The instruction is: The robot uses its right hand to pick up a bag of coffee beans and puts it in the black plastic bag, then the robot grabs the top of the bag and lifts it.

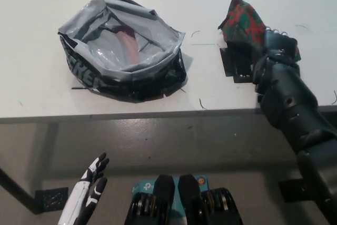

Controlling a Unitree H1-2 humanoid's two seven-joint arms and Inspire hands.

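The black right hand [276,51] rests against the coffee bag [243,20], its grip unclear, nothing yet carried to the open black bag [124,48]; the white left hand [90,184] idles open.

Right robot hand [277,51] on coffee bag [243,20]

coffee bag [243,19] – lower part hidden by right hand [277,56] | grip – unclear

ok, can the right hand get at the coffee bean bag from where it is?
Probably yes. The right hand is already on the table, against the near right side of the coffee bean bag, nothing between them. Whether its fingers have closed can't be seen. Left hand rests low.
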